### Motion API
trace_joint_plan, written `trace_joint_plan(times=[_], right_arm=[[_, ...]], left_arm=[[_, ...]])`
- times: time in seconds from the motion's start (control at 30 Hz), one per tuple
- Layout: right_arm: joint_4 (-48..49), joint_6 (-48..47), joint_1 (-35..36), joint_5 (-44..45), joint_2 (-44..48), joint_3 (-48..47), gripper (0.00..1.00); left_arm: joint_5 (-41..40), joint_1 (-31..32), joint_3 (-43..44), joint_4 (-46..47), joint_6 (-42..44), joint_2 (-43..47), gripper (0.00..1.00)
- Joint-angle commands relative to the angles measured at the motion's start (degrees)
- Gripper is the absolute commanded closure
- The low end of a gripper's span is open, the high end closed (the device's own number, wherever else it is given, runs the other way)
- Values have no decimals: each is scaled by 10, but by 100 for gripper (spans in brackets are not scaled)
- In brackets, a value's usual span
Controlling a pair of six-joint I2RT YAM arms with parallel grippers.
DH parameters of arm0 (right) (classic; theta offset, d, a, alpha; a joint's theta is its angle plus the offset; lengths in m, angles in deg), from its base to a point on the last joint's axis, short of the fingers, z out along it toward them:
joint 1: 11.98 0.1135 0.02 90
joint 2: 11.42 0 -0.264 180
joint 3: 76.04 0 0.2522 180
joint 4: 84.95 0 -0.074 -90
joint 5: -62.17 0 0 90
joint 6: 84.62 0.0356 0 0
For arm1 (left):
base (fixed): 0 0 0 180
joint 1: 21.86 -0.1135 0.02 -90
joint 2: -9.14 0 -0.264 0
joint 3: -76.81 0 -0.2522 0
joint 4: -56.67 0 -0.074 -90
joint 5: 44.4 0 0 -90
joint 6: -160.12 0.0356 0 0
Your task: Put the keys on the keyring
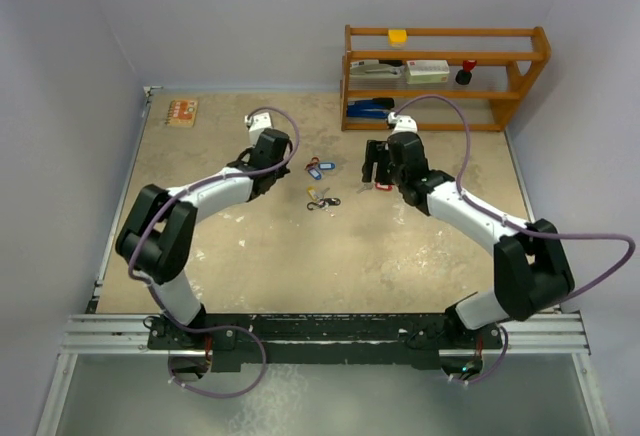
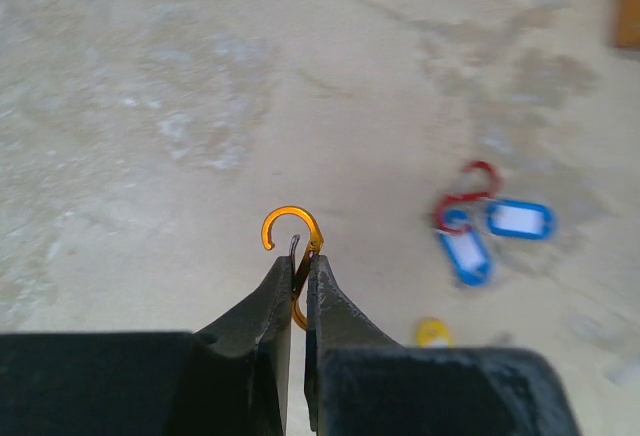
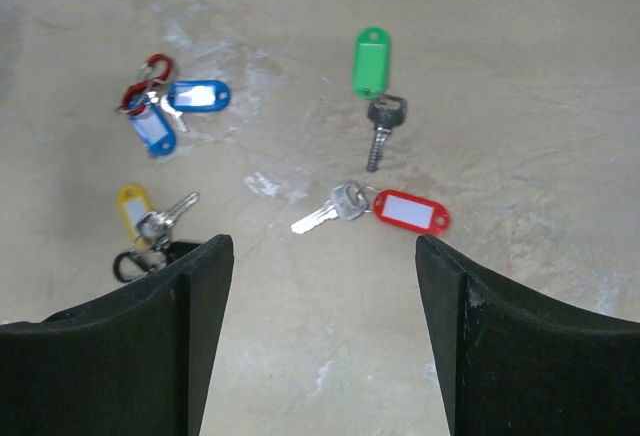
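Note:
My left gripper (image 2: 297, 264) is shut on a small orange hooked clip (image 2: 290, 221), with the top hook sticking out past the fingertips, above bare table. My right gripper (image 3: 325, 246) is open and empty, hovering just near a silver key with a red tag (image 3: 410, 209). A key with a green tag (image 3: 371, 61) lies beyond it. Two blue-tagged keys (image 3: 198, 95) hang on a red clip (image 3: 150, 71) to the left. A yellow-tagged key (image 3: 131, 203) sits on a black clip (image 3: 130, 264), partly hidden by my left finger. The blue tags (image 2: 520, 219) also show in the left wrist view.
A wooden shelf (image 1: 440, 76) with a stapler and boxes stands at the back right, close behind the right gripper (image 1: 378, 171). A small orange card (image 1: 182, 112) lies at the back left. Walls close in the table on three sides.

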Motion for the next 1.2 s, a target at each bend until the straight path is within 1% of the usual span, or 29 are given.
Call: trace_joint_plan(times=[0.0,0.07,0.17,0.27,0.37,0.53,0.67,0.93,1.17], right_arm=[[-14,-1,-30,-24,-35,-48,25],[-16,-14,-33,-26,-60,-66,25],[-24,-29,-35,-33,-99,-86,27],[-15,-32,-37,-44,-123,-86,31],[-5,-36,-37,-50,-141,-87,35],[2,-39,-44,-46,-172,-105,41],[-17,-44,-52,-45,-199,-131,43],[-7,-45,-61,-44,-211,-126,46],[-8,-60,-71,-54,-255,-176,54]], left_arm=[[138,5,-33,129,40,73,100],[190,9,-37,154,51,83,100],[249,17,-24,157,63,81,100],[287,27,-10,152,76,71,100],[304,37,0,150,82,63,100],[302,45,6,150,81,62,100],[299,46,7,148,82,62,100],[293,46,11,145,83,56,100],[290,46,16,144,82,53,100]])
